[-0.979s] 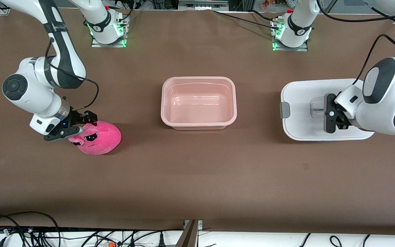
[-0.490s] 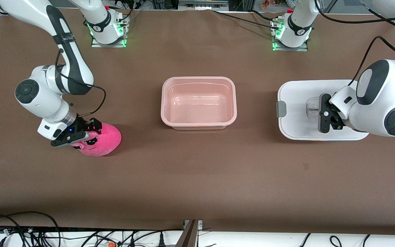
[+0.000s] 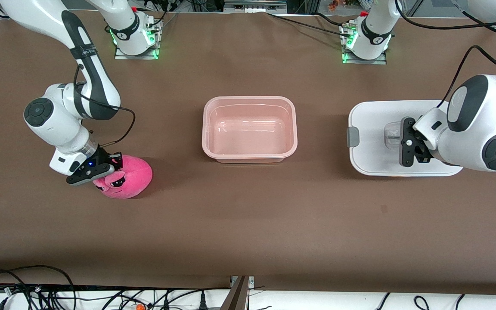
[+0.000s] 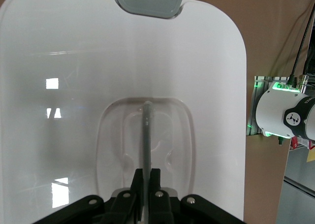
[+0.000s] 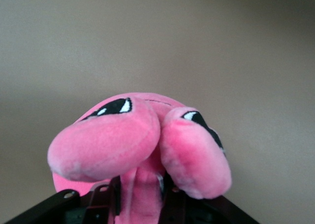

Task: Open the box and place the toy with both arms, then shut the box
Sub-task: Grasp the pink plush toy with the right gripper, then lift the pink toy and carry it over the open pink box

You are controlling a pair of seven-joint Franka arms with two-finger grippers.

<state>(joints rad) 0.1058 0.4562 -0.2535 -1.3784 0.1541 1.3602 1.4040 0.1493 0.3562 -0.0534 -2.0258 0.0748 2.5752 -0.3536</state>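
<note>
The left pincer [image 3: 410, 147] is what I check first: it is clamped on the clear centre handle [image 4: 145, 135] of the white lid [image 3: 373, 129], its jaws pressed tight on the thin upright rib in the left wrist view. The right pincer [image 3: 101, 168] is down on the hot-pink plush toy [image 3: 129, 181], and from the right wrist camera I see its fingers [image 5: 116, 197] pinching the plush between the two bulging eye stalks.

The brown tabletop [image 3: 248, 224] fills my front view, with tangled black cables [image 3: 24, 290] along its near edge and both arm bases lit green along the top.

The lid is held up in the air toward the left arm's end, one grey clip [image 3: 354, 137] showing. The open pinkish tub [image 3: 249, 129] sits mid-table, nothing in it. The toy rests on the tabletop toward the right arm's end, nearer the front camera than the tub.

The left arm bends over the lid; the right arm folds at the elbow, wrist angled down onto the toy.
</note>
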